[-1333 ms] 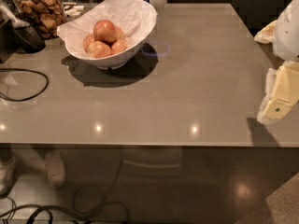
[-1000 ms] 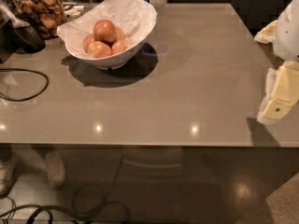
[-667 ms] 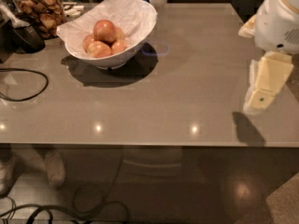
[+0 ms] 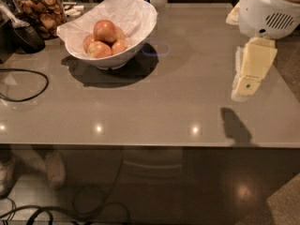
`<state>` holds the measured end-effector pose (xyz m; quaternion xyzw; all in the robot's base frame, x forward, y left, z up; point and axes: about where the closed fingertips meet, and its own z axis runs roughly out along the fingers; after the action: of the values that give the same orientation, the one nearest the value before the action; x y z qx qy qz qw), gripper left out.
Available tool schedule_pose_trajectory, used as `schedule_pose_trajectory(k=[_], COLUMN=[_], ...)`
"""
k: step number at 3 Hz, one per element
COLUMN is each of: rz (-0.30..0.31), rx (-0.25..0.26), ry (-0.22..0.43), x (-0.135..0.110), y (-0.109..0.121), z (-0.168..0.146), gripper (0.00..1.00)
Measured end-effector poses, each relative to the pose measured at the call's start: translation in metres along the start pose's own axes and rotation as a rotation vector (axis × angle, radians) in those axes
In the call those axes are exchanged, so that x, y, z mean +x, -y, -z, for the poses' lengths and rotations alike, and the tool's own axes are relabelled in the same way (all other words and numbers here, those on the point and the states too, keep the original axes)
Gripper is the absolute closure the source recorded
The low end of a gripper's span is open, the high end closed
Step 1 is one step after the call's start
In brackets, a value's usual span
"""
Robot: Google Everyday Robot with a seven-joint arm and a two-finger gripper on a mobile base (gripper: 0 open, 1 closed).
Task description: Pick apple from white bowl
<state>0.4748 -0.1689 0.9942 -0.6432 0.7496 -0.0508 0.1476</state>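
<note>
Camera view of the tabletop, read outward from the tool. The gripper (image 4: pixel 243 84) hangs over the right edge of the tabletop (image 4: pixel 164 102), roughly midway between the far and near right corners. It is a cream, wedge-shaped piece pointing down and leaning slightly left. From this angle I cannot tell whether it is set wide or narrow. A small green dot (image 4: pixel 247 85) at its lower end is the only marking I can make out. Above it sits the arm housing (image 4: pixel 269 6), white and rounded with a slotted vent, cut off by the top and right borders so that the rest of the arm is out of sight. The gripper's shadow (image 4: pixel 236 125) falls on the tabletop close to the near edge. The apple (image 4: pixel 105 30), pinkish-red, lies well apart from the gripper, toward the far left corner, on top of the heap in the white bowl (image 4: pixel 136 18). The bowl's rim rises high at the far side. The smaller apples (image 4: pixel 99 49) beneath it are partly hidden by the apple and by the bowl's near wall, so I cannot count them with certainty. A faint bluish ring (image 4: pixel 157 48) shows on the surface just right of the bowl. At the far left corner a glass jar (image 4: pixel 41 8) of brown snacks is cropped by the top border. Beside it, a black object (image 4: pixel 26 36) cut off at the left edge is too dark to identify. A black cable (image 4: pixel 44 81) loops in from the left edge.
</note>
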Motion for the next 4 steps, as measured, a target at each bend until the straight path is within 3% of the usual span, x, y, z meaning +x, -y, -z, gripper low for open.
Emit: schedule_pose_trajectory(k=[2, 3, 4], rz=[-0.033, -0.052, -0.016], rx=[-0.005, -0.071, -0.083], ry=[0.098, 0.121, 0.155], x=[-0.004, -0.021, -0.062], y=[0.008, 0.040, 0.084], z=[-0.003, -0.021, -0.027], gripper=[0.00, 0.00, 0.00])
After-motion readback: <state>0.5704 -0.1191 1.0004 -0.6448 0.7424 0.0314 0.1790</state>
